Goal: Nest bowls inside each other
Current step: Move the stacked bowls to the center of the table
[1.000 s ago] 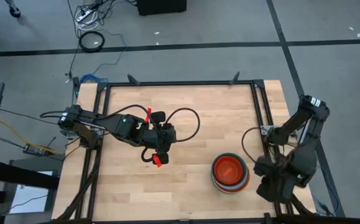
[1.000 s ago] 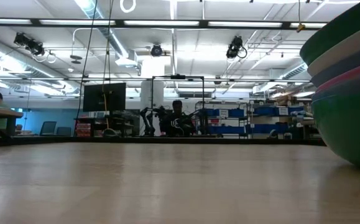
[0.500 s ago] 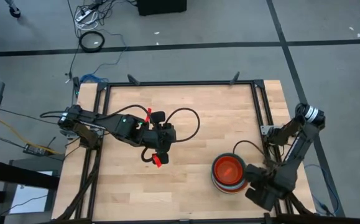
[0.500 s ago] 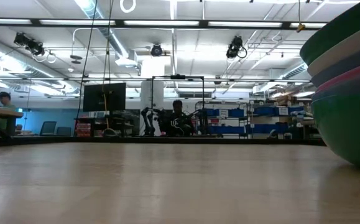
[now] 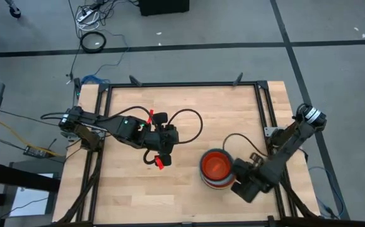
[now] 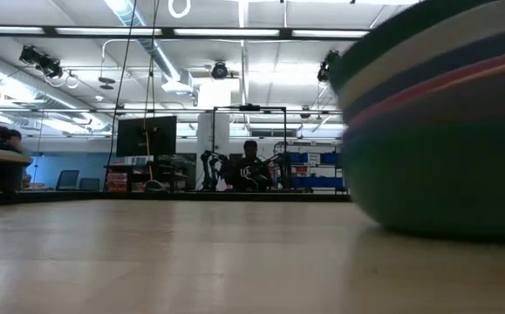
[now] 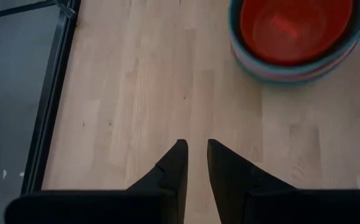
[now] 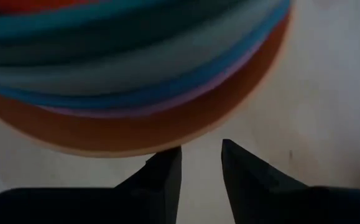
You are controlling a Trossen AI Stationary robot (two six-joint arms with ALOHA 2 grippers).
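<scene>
The bowls stand as one nested stack (image 5: 217, 169) at the table's near right, resting by its base on the wood. The innermost bowl is orange-red, and teal, white, blue and pink rims (image 8: 136, 74) show around it. The stack fills the right of the low view (image 6: 444, 131) and shows far off in the left wrist view (image 7: 295, 31). My right gripper (image 5: 237, 180) is low at the stack's right near side, its fingers (image 8: 199, 149) slightly open. My left gripper (image 5: 160, 161) hovers over the table's middle, open (image 7: 195, 146) on nothing. My right gripper meets the outermost orange bowl's rim with the tip of one finger (image 8: 170, 158), the other tip close beside it. The fingers slant steeply down, coming from the table's right near side. The stack stays upright on the table.
Black frame rails (image 5: 261, 113) run along the table's edges. A black cable (image 5: 188, 120) loops over the middle by the left arm. Bare wood (image 5: 188, 195) lies left of the stack and in front of it.
My right gripper has come down and toward the table's left edge, tipping more steeply downward, and has reached the stack. The stack has slid a short way toward the left along the table, staying upright and nested.
</scene>
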